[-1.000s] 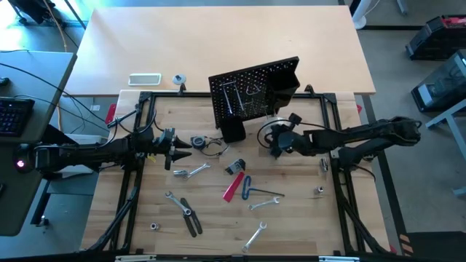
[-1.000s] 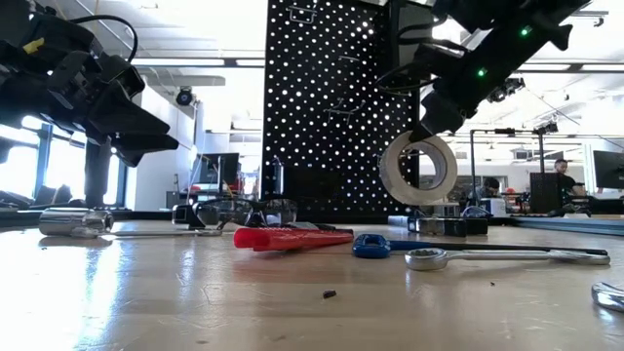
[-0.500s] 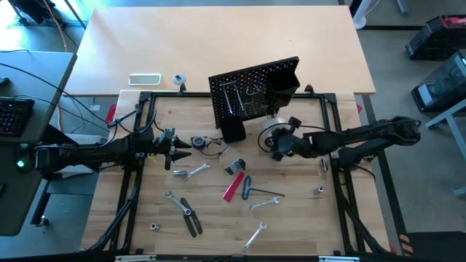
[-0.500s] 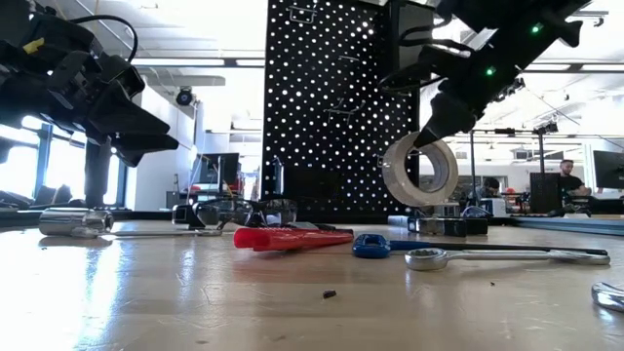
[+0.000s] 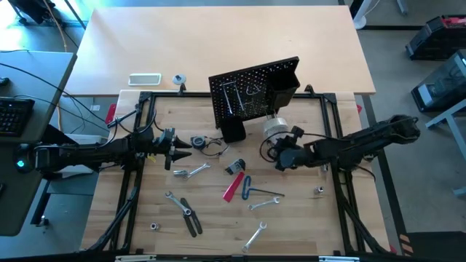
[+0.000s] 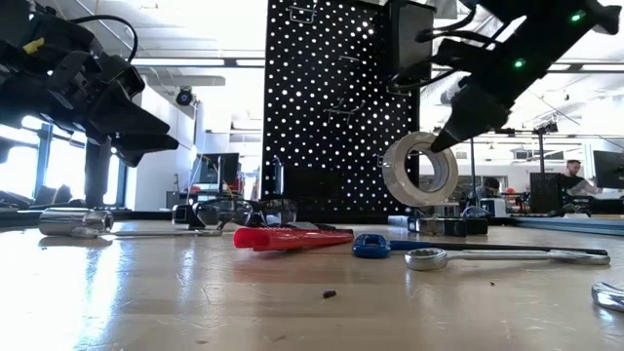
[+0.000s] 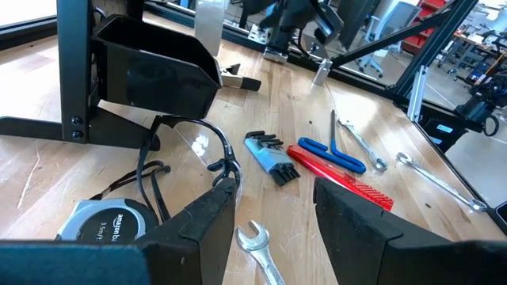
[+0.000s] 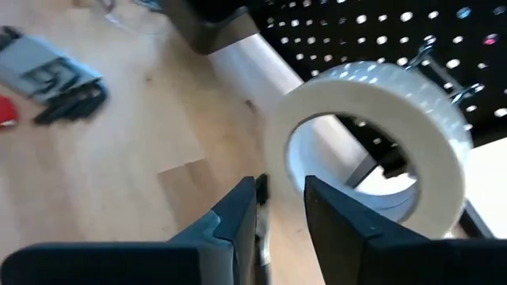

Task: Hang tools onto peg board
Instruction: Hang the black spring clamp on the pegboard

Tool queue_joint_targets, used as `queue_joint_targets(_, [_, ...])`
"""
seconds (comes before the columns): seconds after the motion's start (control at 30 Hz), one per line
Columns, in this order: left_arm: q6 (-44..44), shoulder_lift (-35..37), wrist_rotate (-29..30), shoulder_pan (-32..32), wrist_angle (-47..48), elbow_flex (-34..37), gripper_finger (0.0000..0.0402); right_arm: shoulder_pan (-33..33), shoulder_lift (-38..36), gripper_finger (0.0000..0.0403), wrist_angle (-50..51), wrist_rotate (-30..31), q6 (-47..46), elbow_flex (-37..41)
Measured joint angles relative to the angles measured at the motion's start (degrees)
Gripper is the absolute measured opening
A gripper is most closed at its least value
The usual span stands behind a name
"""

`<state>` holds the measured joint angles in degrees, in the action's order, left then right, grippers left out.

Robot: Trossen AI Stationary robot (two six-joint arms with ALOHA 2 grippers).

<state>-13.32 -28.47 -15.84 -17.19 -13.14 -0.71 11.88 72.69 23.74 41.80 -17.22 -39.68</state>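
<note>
- Tape roll (image 6: pixel 419 169) hangs on a hook at the peg board (image 5: pixel 253 91), free of the right tool (image 8: pixel 279 207), whose fingers stand narrowly parted just beside it.
- Left tool (image 7: pixel 273 207) hovers part-open and empty over the counter (image 5: pixel 291 225) near a tape measure (image 7: pixel 107 220).

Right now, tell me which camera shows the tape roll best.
The right wrist view: the tape roll fills the frame, hanging on a hook of the peg board, just beyond the right hand. The low view shows it face-on but smaller. The high view shows only a pale spot. The left wrist view does not show it clearly.
</note>
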Motion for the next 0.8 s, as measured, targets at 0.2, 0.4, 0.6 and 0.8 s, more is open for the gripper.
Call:
queue_joint_targets(0.2, [0.0,0.0,0.0,0.0,0.0,0.0,0.0163,4.8,0.0,0.0105,3.7,-0.3,-7.0,0.0])
queue_joint_targets(0.4, [0.0,0.0,0.0,0.0,0.0,0.0,0.0163,9.5,0.0,0.0105,10.5,-1.5,-17.8,0.0])
queue_joint_targets(0.6, [0.0,0.0,0.0,0.0,0.0,0.0,0.0163,13.4,0.0,0.0105,14.8,-3.3,-25.4,0.9])
queue_joint_targets(0.8, [0.0,0.0,0.0,0.0,0.0,0.0,0.0163,15.5,0.0,0.0105,15.9,-3.2,-31.4,3.9])
